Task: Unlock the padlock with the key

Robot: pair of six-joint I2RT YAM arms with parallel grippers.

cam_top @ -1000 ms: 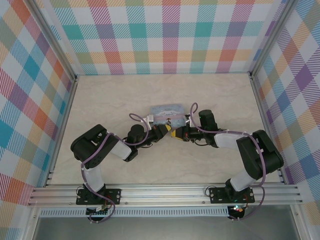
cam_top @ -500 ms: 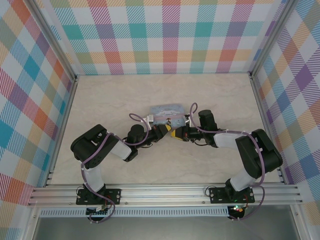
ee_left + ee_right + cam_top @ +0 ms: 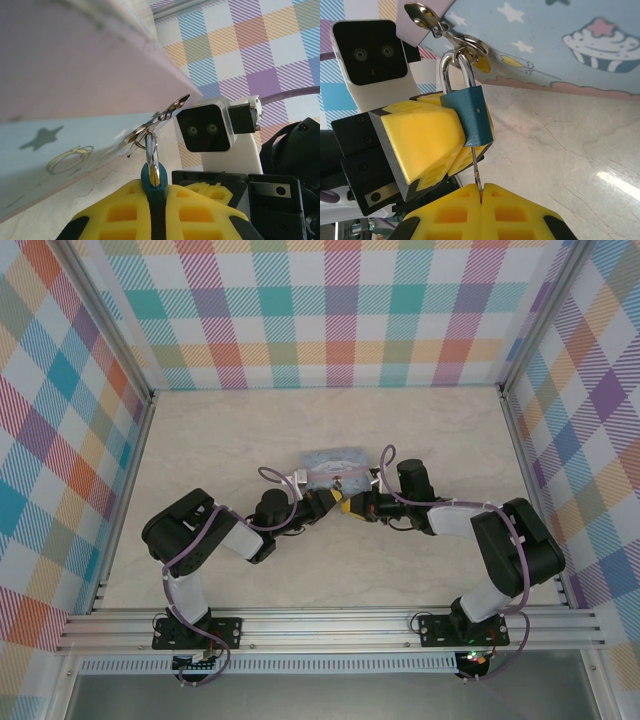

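In the top view the two arms reach in from lower left and lower right. Their tips meet at the middle of the frame, just below the tin [image 3: 335, 466] on the table [image 3: 220, 440].

In the right wrist view the padlock [image 3: 471, 116] hangs upper left of centre. Its shackle [image 3: 444, 70] passes through a ring on the tin's hasp [image 3: 422, 12] at the top edge. Both legs of the shackle reach the blue body, and the body tilts a little to the right. The tin's light-blue side with a cupcake picture fills the upper right.

The left gripper [image 3: 153, 197] is closed on the padlock body. In its own view, at bottom centre, the yellow fingers pinch the teal body between them, with the shackle rising to the hasp above. In the right wrist view one yellow finger sits on the left of the body and the other shows behind it.

The right gripper [image 3: 481, 196] sits at the bottom centre of its view. Its two yellow fingers are pressed together on the key [image 3: 477, 172]. The head is hidden between the pads. The thin shaft runs up from them to the underside of the padlock, where its tip meets the body. How far it goes in I cannot tell.
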